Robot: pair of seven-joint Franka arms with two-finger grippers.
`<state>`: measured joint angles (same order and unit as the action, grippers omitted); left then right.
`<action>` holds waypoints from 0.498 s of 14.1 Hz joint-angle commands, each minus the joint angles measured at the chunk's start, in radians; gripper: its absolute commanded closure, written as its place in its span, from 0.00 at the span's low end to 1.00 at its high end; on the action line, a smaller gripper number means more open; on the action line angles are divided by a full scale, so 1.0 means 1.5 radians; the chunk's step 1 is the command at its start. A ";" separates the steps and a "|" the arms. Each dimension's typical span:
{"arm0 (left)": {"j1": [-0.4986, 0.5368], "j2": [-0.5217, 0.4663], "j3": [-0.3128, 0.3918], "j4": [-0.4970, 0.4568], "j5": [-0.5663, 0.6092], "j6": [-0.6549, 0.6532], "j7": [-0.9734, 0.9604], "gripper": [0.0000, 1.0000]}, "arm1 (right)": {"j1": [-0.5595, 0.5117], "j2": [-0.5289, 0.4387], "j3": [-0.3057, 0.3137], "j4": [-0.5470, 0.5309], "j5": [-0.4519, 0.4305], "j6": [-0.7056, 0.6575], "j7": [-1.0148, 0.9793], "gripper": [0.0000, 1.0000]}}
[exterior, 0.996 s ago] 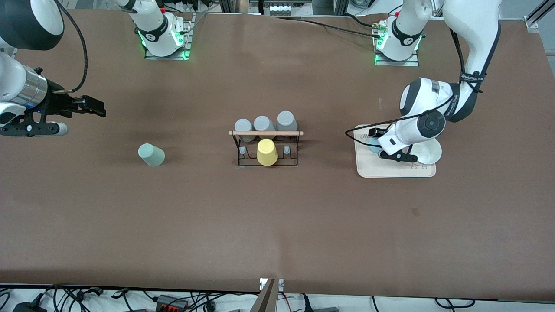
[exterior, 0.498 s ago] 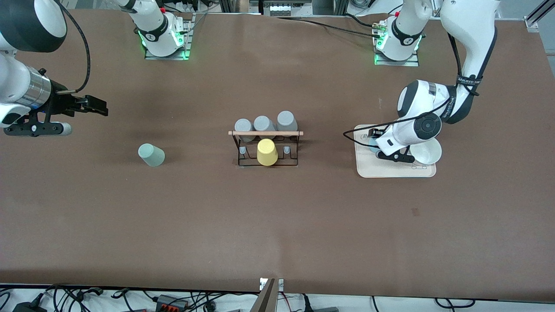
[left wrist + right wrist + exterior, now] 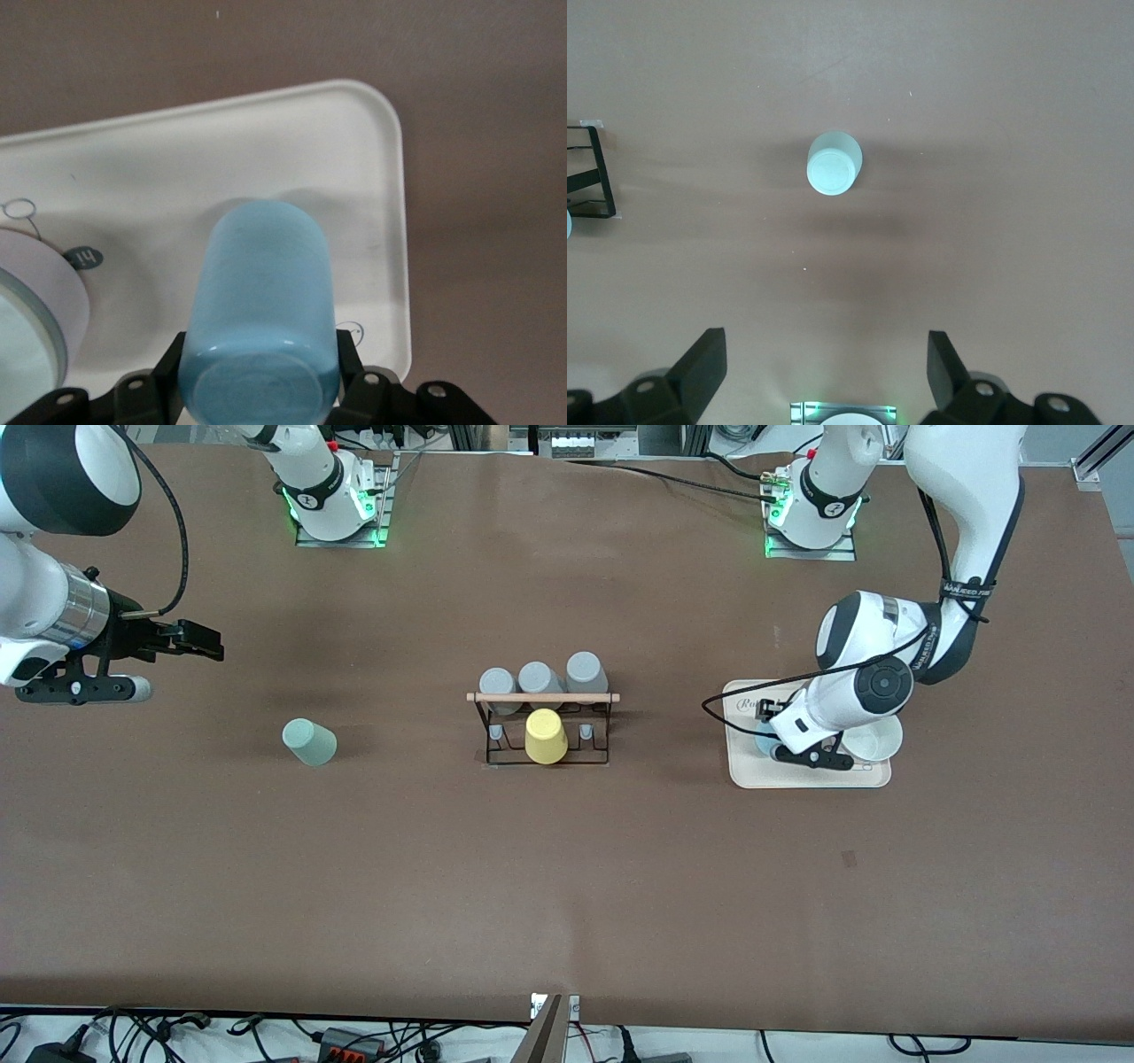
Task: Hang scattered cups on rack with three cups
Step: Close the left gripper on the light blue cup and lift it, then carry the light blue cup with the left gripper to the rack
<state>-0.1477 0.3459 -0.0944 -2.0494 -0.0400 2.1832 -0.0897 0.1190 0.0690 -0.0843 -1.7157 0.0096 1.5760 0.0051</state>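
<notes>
The light blue cup [image 3: 266, 292] sits between the fingers of my left gripper [image 3: 261, 372] over the beige tray [image 3: 372, 159], its closed base toward the wrist camera. In the front view only a sliver of this cup [image 3: 761, 741] shows under the left gripper [image 3: 767, 731]. The sage green cup [image 3: 309, 742] stands upside down on the table toward the right arm's end; it also shows in the right wrist view [image 3: 834, 164]. My right gripper [image 3: 202, 642] hangs open and empty in the air [image 3: 824, 372], apart from the green cup. The black wire rack [image 3: 545, 757] with its wooden rod [image 3: 543, 697] stands mid-table.
Three grey tumblers [image 3: 539, 680] and a yellow tumbler [image 3: 545, 736] hang on the rack. A white bowl [image 3: 875, 737] sits on the beige tray [image 3: 806, 775]. A corner of the rack [image 3: 589, 177] shows in the right wrist view.
The left hand has shifted a little toward the front camera over the tray, with the blue cup between its fingers. The right gripper has drifted slightly toward the arms' bases.
</notes>
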 commanded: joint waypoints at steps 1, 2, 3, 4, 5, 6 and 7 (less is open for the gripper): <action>-0.010 0.062 0.001 0.182 0.005 -0.120 0.006 0.73 | -0.002 -0.019 -0.002 -0.020 0.008 0.000 0.012 0.00; -0.014 0.097 0.001 0.260 0.006 -0.167 0.006 0.73 | -0.002 -0.020 -0.002 -0.020 0.008 0.000 0.012 0.00; -0.023 0.120 0.001 0.319 0.006 -0.202 0.006 0.73 | -0.002 -0.020 -0.002 -0.020 0.008 0.000 0.012 0.00; -0.034 0.137 0.001 0.370 0.006 -0.236 0.006 0.73 | -0.003 -0.020 -0.002 -0.021 0.008 -0.001 0.012 0.00; -0.046 0.144 0.001 0.404 -0.001 -0.260 0.004 0.73 | -0.004 -0.019 -0.003 -0.022 0.008 -0.001 0.012 0.00; -0.054 0.145 0.001 0.422 -0.001 -0.268 0.003 0.73 | -0.004 -0.019 -0.004 -0.022 0.008 0.000 0.012 0.00; -0.065 0.145 0.000 0.435 -0.001 -0.269 0.004 0.73 | -0.004 -0.019 -0.004 -0.022 0.008 0.000 0.012 0.00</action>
<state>-0.2139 0.5151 -0.0969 -1.5056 -0.0399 1.8316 -0.0892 0.1178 0.0688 -0.0907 -1.7210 0.0096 1.5759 0.0061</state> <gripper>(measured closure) 0.335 0.000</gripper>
